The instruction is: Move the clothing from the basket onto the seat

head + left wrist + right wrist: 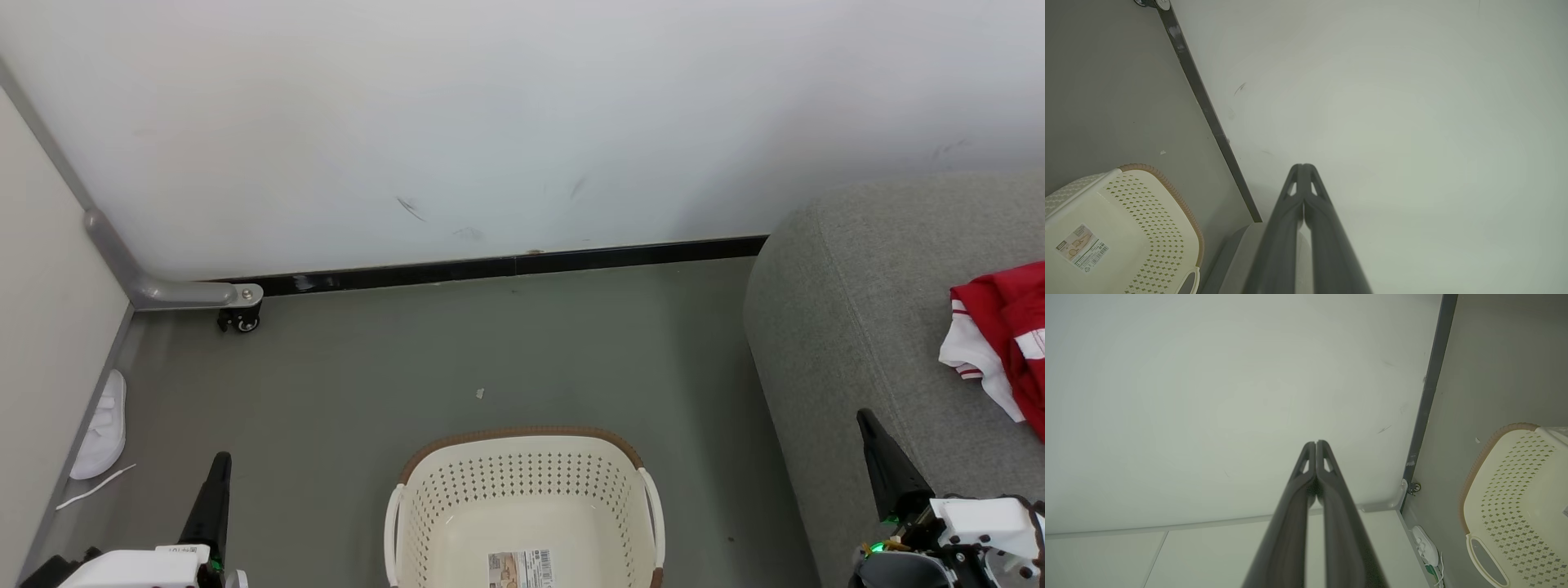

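The red clothing (1008, 343) is seen lying on the grey sofa (849, 278); the laundry basket (522, 482) is empty. Both the left end effector (1303, 166) and right end effector (1315, 443) are closed on nothing. Only a tidy withdrawal appears needed, kept clear of the basket.

The red clothing (1000, 298) lies crumpled in a heap on the grey sofa (849, 327), at the right edge of the head view, its white trim and striped edges turned toward the sofa's rounded end; the coarse-woven sofa stands just to the right of the laundry basket (522, 478), apart from it; the cream-white basket sits upright on the floor (367, 392), with perforated walls, a brown rim and a handle at each side; its bare bottom carries a label sticker (521, 567).
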